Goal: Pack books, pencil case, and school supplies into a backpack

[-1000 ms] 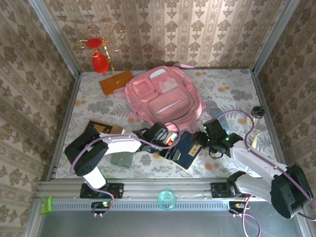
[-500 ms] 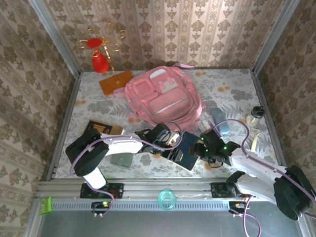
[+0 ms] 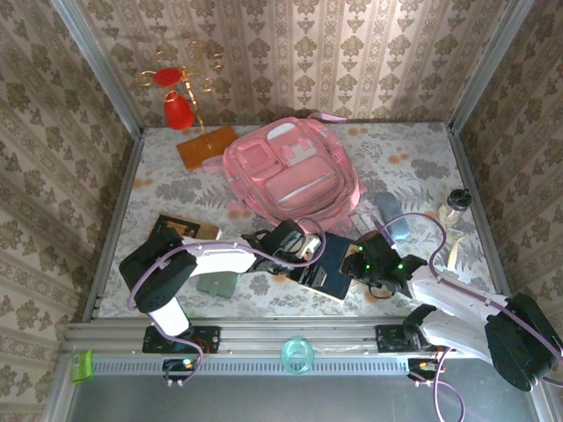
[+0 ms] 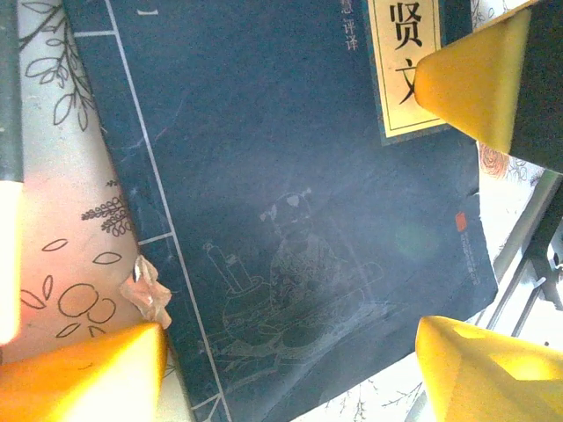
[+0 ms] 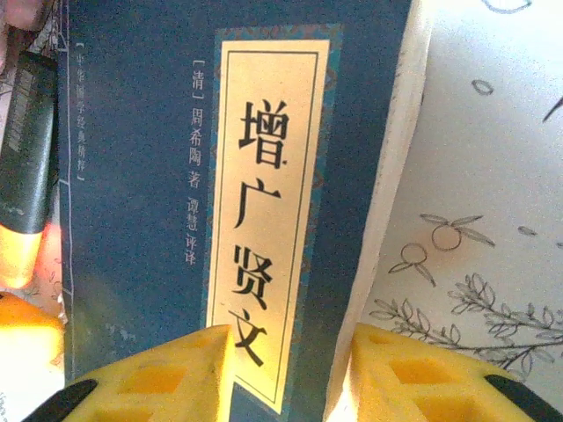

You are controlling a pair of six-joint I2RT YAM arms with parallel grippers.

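I had the navy book (image 3: 327, 280) lying flat on the table (image 3: 413, 167) just before the pink backpack (image 3: 295, 176), my right gripper (image 5: 290, 343) spread astride its page edge and my left gripper (image 4: 290, 352) wide above the cover, so I judged the pickup in hand, needing a firm pinch next.

The navy book (image 4: 290, 202) runs off the top edge — its yellow label (image 5: 264, 220) (lower corner) sits behind the right hand (image 5: 292, 378).

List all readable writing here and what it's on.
"增广贤文": yellow label of the navy book, last character partly covered.
"[清] 周希陶 著", then a line ending "评译": book cover, beside the label.
The vertical line at the cover's left edge: too small to read.
The red stamp near a corner: too small.
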